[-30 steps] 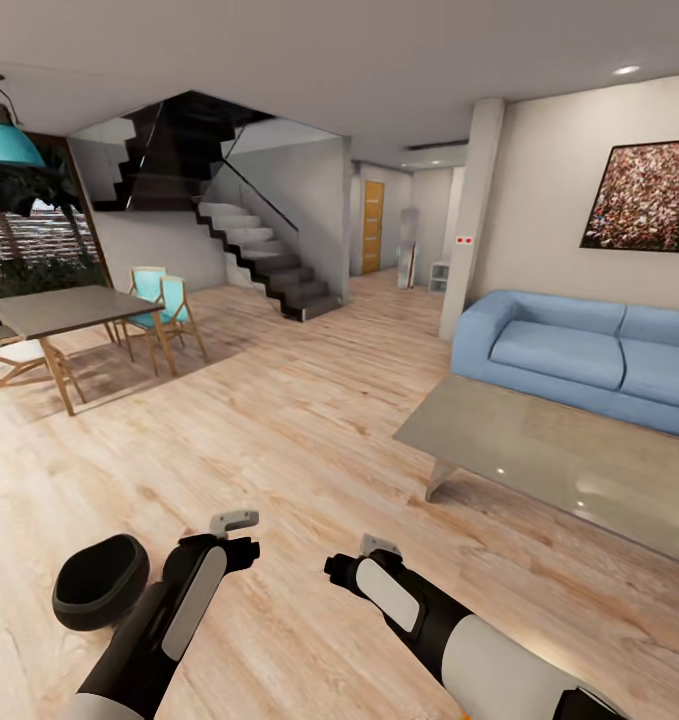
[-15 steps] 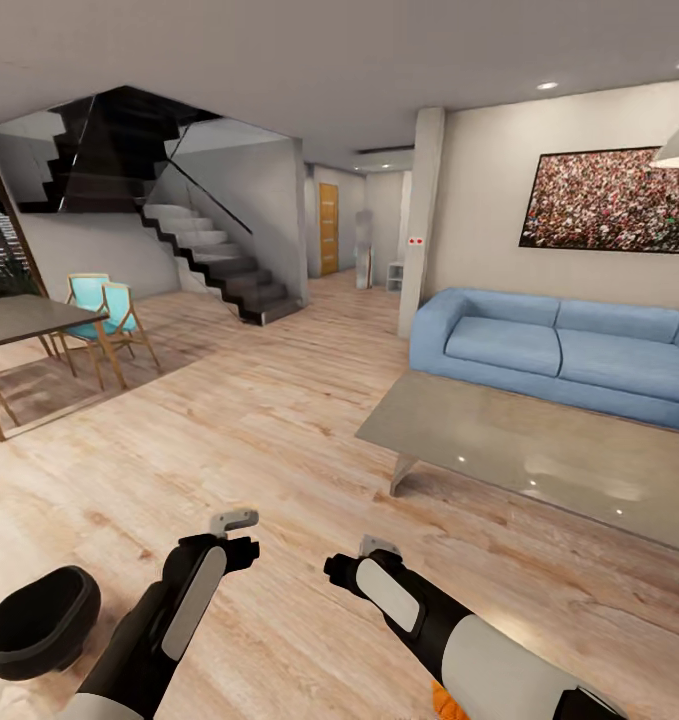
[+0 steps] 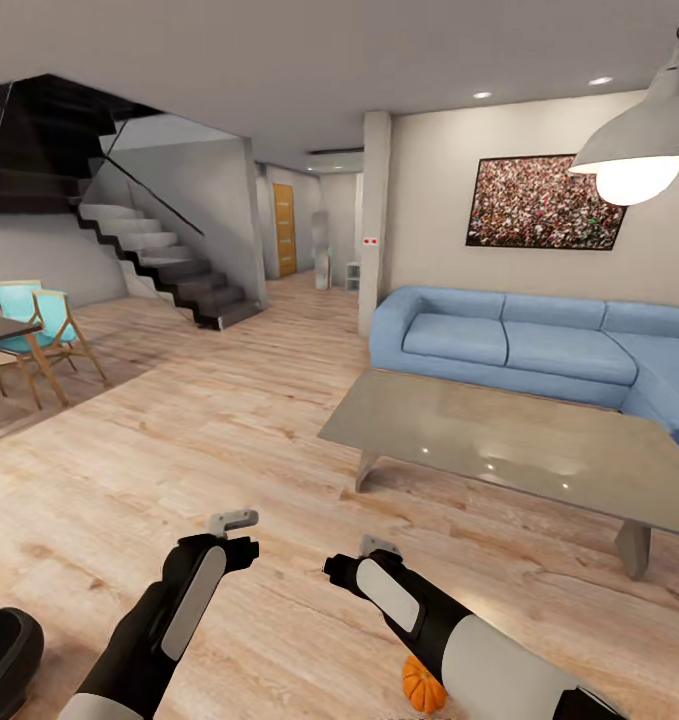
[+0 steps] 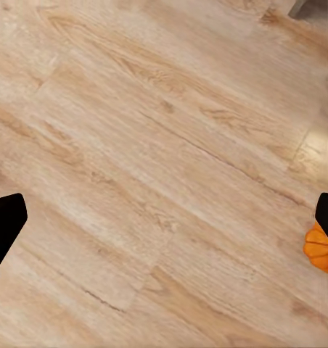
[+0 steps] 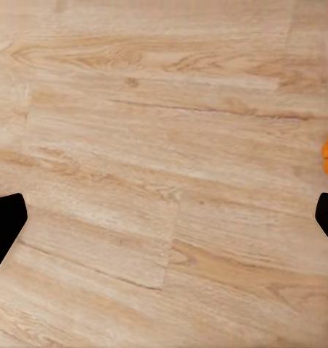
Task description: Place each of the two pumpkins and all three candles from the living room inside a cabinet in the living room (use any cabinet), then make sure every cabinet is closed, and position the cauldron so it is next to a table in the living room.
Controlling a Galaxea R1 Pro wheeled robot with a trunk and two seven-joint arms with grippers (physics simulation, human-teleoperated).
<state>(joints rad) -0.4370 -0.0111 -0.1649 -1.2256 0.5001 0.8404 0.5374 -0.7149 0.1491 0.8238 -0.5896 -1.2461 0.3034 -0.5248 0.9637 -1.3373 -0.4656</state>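
Meanwhile, both arms' fingers are spread empty above floor beside 1 pumpkin [image 3: 423, 686].

I'm in a home, an open-plan living room. Pale wood-plank floor [image 3: 229, 440] all around me. At two o'clock, a long blue sofa [image 3: 519, 345] against the wall, a framed picture [image 3: 544, 202] above it, and a low glass-topped table [image 3: 509, 440] in front. At ten o'clock, a staircase [image 3: 164, 262] climbs; dining chairs with teal seats [image 3: 39, 315] sit at nine. A pendant lamp [image 3: 639, 150] glows at one o'clock.
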